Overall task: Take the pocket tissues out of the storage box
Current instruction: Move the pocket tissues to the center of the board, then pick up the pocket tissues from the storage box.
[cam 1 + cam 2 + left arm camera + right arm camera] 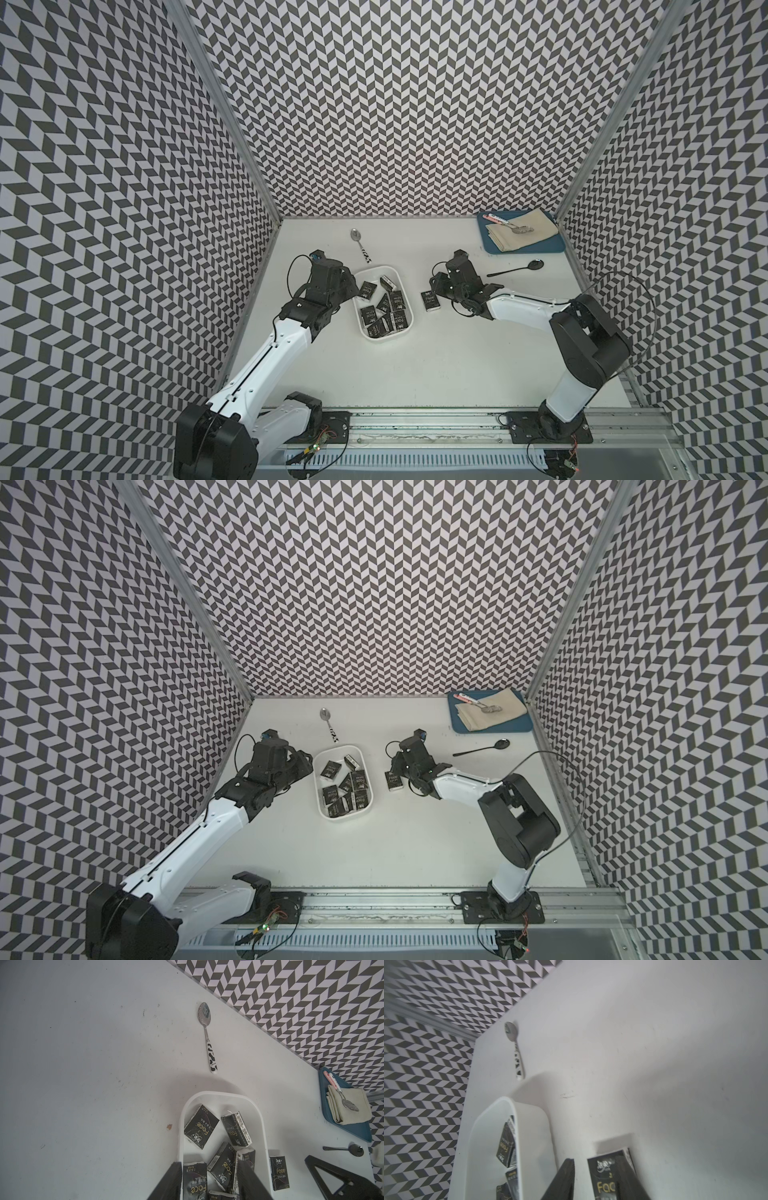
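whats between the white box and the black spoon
One pocket tissue packet lying on the table, with the right gripper over it, fingers open either side in the right wrist view. Both top views show the packet there.

Blue tray (540, 248): flat on white table (457, 353), in far corner against chevron-patterned walls (415, 104). Beige folded cloth (534, 232): on tray, covering most of it. Metal utensil (508, 223), pink-white handle: on tray, head resting on cloth. Black spoon (513, 270): on table near tray's front edge, not touching. Steel spoon (360, 245), black-white patterned handle: on table, well apart from tray, near same back wall.
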Motion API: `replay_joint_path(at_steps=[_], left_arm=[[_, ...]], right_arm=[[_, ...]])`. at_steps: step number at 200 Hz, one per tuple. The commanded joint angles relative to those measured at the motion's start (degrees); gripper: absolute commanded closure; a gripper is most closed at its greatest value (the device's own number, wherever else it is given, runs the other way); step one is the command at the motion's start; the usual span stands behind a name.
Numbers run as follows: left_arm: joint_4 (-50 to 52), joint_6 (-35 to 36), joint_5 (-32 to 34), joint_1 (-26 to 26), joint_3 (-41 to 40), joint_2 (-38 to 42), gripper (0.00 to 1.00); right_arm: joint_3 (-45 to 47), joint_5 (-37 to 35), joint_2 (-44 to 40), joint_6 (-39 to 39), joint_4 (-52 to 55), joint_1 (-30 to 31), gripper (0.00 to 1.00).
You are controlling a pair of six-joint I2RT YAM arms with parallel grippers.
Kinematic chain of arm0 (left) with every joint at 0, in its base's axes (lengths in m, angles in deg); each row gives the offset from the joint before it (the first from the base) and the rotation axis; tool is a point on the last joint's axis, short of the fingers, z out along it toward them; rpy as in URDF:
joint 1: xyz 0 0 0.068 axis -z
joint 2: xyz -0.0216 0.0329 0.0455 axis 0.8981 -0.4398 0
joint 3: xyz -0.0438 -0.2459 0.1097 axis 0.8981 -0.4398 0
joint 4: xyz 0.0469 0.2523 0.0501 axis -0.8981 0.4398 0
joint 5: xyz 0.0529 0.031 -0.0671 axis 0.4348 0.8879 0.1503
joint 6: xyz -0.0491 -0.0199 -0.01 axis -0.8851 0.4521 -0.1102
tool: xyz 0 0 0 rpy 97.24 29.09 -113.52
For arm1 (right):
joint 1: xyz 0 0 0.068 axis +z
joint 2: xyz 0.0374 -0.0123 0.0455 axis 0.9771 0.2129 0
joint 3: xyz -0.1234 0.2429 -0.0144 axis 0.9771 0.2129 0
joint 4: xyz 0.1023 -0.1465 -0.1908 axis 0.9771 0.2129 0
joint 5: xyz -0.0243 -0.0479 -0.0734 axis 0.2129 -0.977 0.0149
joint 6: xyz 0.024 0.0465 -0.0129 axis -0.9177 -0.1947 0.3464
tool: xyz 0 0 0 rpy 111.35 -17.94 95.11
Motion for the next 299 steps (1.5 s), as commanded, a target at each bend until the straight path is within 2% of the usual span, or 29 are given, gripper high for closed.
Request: replay_joint_path(at_steps=[1,18,38,96,172,247,299], left_arm=[[0.6,0.5,0.9,-0.3,0.1,0.3,0.52],[0.7,0.5,0.8,-0.4,0.2,0.1,0.52],[1.3,0.5,0.3,-0.7,0.0,0.2,0.52],[1.2,-0.5,-3.7,-4.1,-4.9,2.5,0.51],[0.4,-1.7,-6.5,-5.9,-8.0,3.7,0.51],[0.6,-1.3,-6.7,-6.7,-8.0,4.6,0.51],[0.9,-0.7,-6.7,-7.5,-7.8,5.2,0.51]], right_arm=[[-7.2,2.7,-1.0,15.9,1.1,3.6,0.58],[-13.7,5.2,2.7,23.9,5.8,6.4,0.55],[-22.9,3.6,8.5,30.8,13.4,9.1,0.53],[-37.0,-0.9,19.4,37.1,22.5,11.9,0.51],[-44.3,-7.7,27.8,39.3,27.9,13.2,0.48],[-46.9,-8.1,31.6,38.9,27.9,13.5,0.47],[-50.1,-8.9,34.9,38.0,29.9,13.6,0.51]])
